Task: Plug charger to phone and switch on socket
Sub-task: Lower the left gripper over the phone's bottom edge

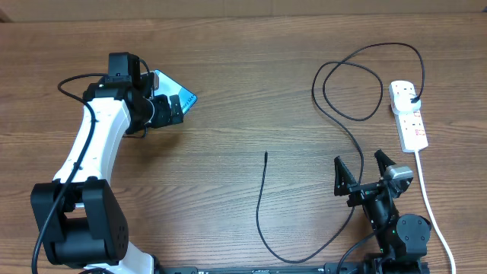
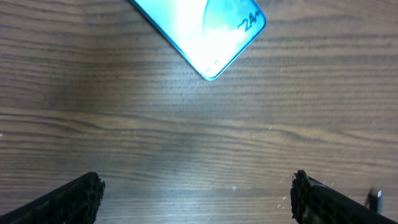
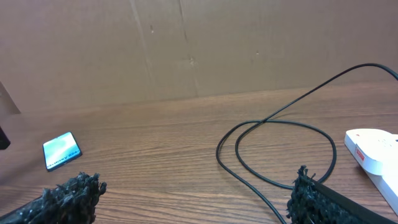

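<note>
- The right gripper (image 1: 358, 160) is held at the near right edge with its jaws spread wide and nothing between them; its fingers are black and rough-textured.
- The charger (image 1: 259, 205), a thin black cable, is curved just beside this gripper and looped beyond it, not touched.
- Its small tip (image 1: 265, 154) is laid mid-table, well apart from the phone (image 1: 176, 87).
- Its black plug (image 1: 413, 99) is seen on the far end of the socket (image 1: 409, 114), a white elongated strip with red markings at the right.
- A thick white cord (image 1: 430, 205) is run from the socket to the near edge.
- The left gripper (image 2: 196, 183) is also wide open and empty, held above the far left, with the glossy blue-teal phone just ahead of its fingertips, flat and angled.
- The table (image 1: 251, 76) is brown wood-grain; brown cardboard (image 3: 186, 50) is stood behind it.
</note>
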